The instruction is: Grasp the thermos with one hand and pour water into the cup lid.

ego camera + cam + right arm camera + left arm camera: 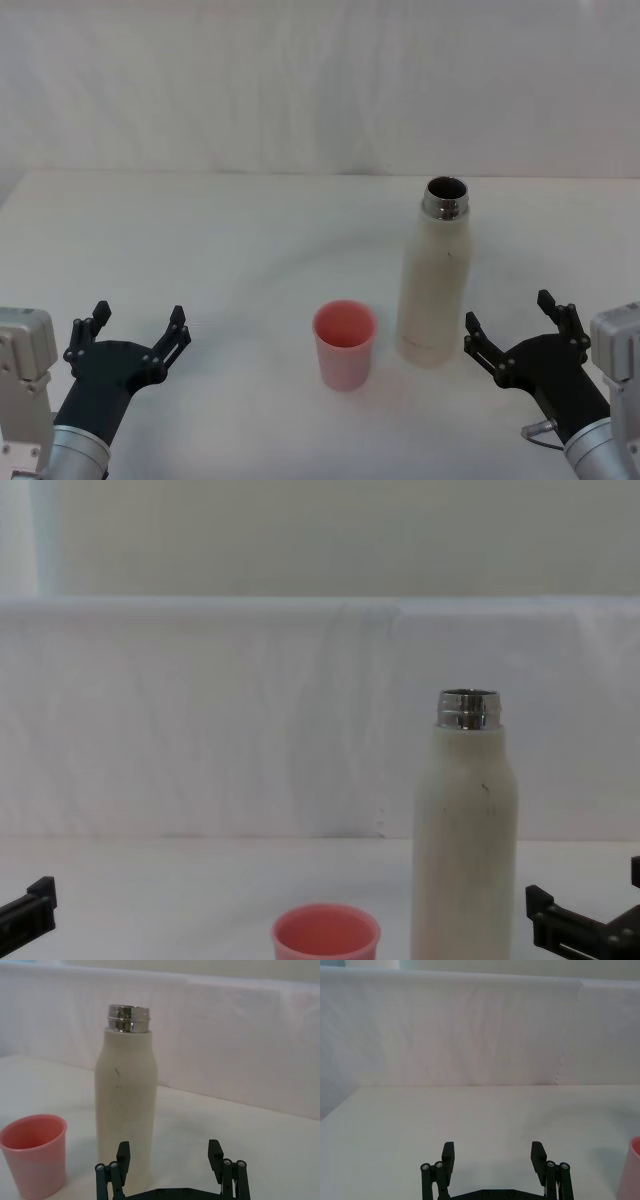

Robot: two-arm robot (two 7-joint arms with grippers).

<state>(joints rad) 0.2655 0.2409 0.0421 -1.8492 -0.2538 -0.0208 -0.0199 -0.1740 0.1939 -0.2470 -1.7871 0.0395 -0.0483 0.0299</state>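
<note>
The cream-white thermos stands upright and uncapped right of the table's centre, its steel neck open; it also rises in the right wrist view and the chest view. The pink cup lid stands upright just to its left, seen too in the right wrist view and chest view. My right gripper is open, close to the right of the thermos base, holding nothing. At the near left, well away from the cup lid, my left gripper is open and empty.
A white table carries both objects, with a white cloth backdrop along its far edge. A sliver of the pink cup lid shows at the edge of the left wrist view.
</note>
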